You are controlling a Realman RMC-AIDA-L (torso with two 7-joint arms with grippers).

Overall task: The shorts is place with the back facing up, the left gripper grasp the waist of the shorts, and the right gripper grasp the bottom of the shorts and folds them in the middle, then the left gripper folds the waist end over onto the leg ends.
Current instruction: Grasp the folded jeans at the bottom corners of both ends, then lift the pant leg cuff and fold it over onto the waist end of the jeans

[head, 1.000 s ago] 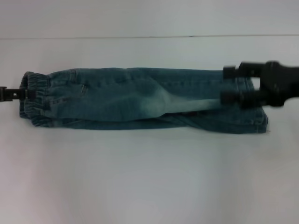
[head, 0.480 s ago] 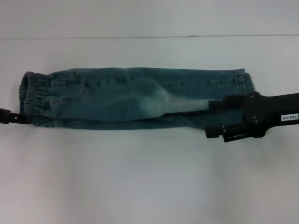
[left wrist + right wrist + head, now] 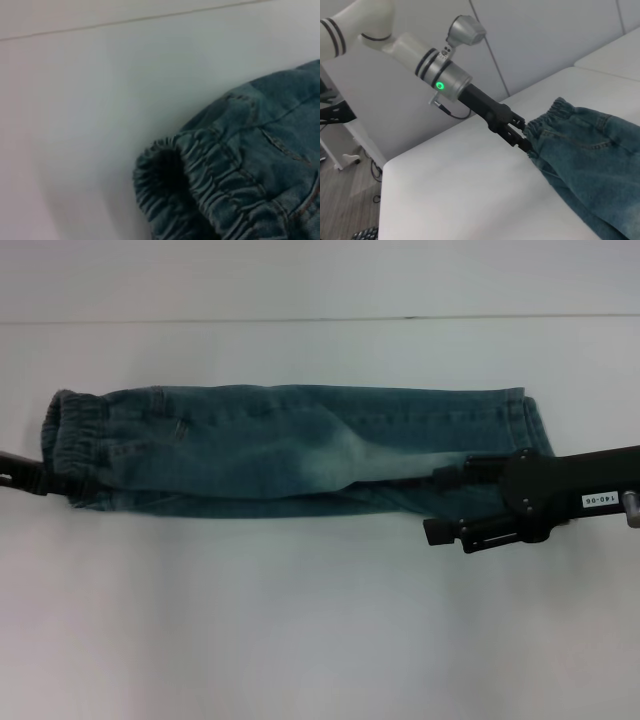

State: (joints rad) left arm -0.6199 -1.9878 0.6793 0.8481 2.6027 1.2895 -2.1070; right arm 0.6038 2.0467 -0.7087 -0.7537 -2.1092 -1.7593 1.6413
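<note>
White table [image 3: 300, 620]; shorts [image 3: 290, 450] folded lengthwise. Left gripper [image 3: 70, 483] clenched on waist [image 3: 75, 440]. Right gripper [image 3: 440, 505], released, has moved off the leg ends [image 3: 525, 420] toward the near edge.

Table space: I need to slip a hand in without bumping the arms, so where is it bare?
Bare table runs wide on the near side of the shorts, and a narrower strip lies beyond their far edge. Crowded spots: the left gripper at the waist, and the right gripper over the leg ends.
</note>
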